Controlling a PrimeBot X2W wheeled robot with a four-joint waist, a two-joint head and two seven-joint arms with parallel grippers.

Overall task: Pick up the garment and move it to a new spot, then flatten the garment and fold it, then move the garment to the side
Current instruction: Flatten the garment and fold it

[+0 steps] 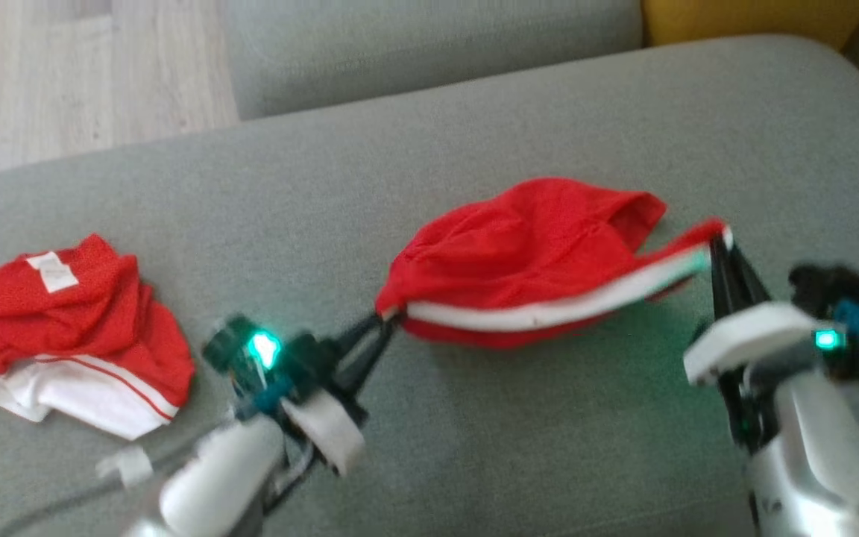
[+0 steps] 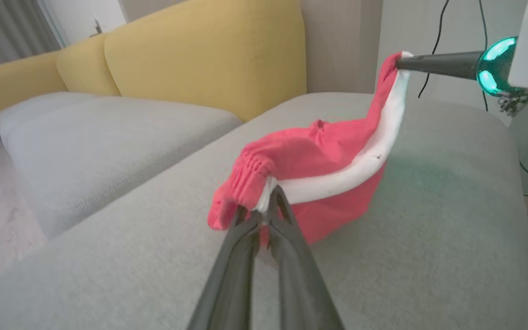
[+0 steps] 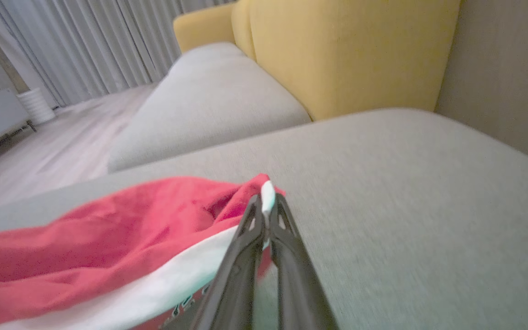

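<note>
One red garment (image 1: 534, 250) with a white band is strung across the grey sofa cushion (image 1: 474, 447), its ends pinched tight in the closed left gripper (image 1: 388, 318) and the closed right gripper (image 1: 716, 242). A second red-and-white garment (image 1: 64, 328) lies crumpled well off to the left.

garment (image 1: 534, 246): matt soft cloth | sofa cushion (image 1: 511, 447): matt woven fabric | floor (image 1: 64, 74): smooth wood

I noted the garment (image 1: 534, 253) on the sofa cushion (image 1: 474, 447), spanning from left tool (image 1: 388, 317) to right tool (image 1: 716, 241); a clothing pile (image 1: 64, 328) lay well apart to its left.
</note>
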